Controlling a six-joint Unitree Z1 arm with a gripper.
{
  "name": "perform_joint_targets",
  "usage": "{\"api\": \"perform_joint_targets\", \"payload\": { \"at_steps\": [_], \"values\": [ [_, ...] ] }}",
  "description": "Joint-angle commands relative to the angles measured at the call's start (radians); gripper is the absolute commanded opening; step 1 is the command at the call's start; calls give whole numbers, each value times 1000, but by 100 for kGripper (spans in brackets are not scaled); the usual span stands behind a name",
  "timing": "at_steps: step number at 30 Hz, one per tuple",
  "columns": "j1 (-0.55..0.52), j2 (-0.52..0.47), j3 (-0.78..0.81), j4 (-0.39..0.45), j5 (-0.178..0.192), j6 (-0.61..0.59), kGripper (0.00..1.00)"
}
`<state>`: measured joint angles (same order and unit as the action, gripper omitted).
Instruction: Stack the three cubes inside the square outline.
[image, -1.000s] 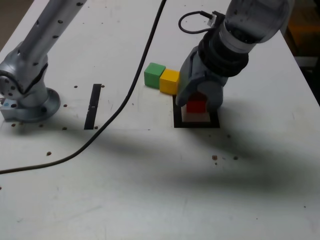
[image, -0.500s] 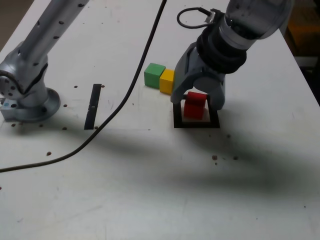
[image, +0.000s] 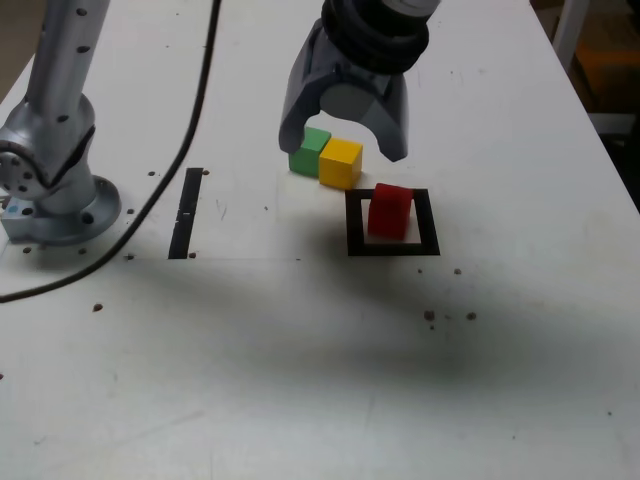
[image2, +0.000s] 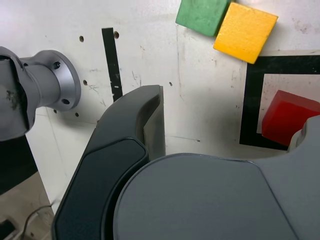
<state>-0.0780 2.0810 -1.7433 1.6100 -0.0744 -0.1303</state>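
The red cube (image: 389, 210) (image2: 290, 117) stands alone inside the square outline (image: 355, 225) (image2: 248, 100), slightly turned against its sides. Just outside the outline's far corner, on the exterior view's left, the yellow cube (image: 341, 165) (image2: 245, 32) and the green cube (image: 309, 150) (image2: 202, 15) touch each other on the table. My gripper (image: 343, 143) (image2: 232, 107) hangs open above these two, jaws spread wide with nothing between them, clear of the red cube.
A straight black strip (image: 186, 212) (image2: 111, 60) lies on the white table toward the arm's base (image: 55, 190) (image2: 50, 90). A black cable (image: 150, 200) runs from the top across the exterior view's left. Small dark specks dot the surface.
The jaws opened and let go of the red cube, which stays in the outline. The gripper then rose and shifted toward the exterior view's left, over the yellow and green cubes.
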Motion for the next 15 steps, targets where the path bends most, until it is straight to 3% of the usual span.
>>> {"api": "perform_joint_targets", "payload": {
  "at_steps": [1, 8, 15],
  "values": [
    [5, 13, 3, 4, 6, 4, 100],
    [17, 23, 69, -34, -40, 22, 100],
    [43, -72, 249, -227, -72, 49, 100]
  ]
}}
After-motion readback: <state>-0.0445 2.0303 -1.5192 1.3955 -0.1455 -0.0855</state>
